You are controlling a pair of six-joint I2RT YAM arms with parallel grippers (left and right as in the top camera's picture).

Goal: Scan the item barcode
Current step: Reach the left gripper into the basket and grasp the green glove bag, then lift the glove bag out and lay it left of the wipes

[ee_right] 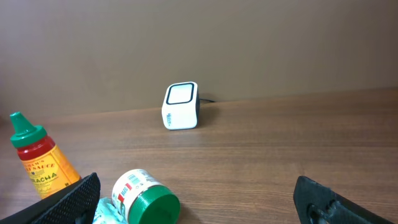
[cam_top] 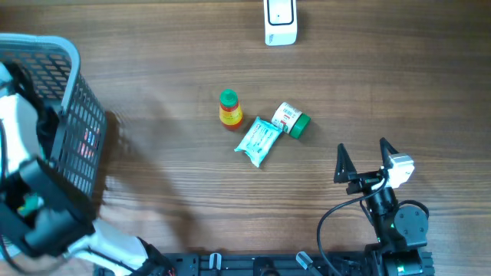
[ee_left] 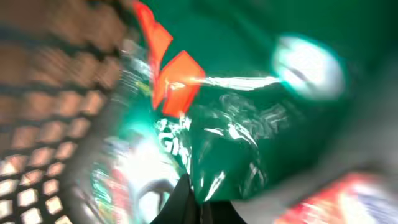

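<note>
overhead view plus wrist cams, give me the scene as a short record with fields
scanner: white, far side of table, alone
sauce bottle: green cap, upright, mid-table
jar: green lid, on its side, right of bottle
teal packet: flat, beside jar
basket: grey mesh, left side
left gripper: shut inside basket, seemingly pinching green foil packet; view blurred
right gripper: open, empty, near edge, facing the items

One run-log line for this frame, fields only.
left tool: shut, inside basket, against green packet | right tool: open, empty | scanner: nothing presented
</note>
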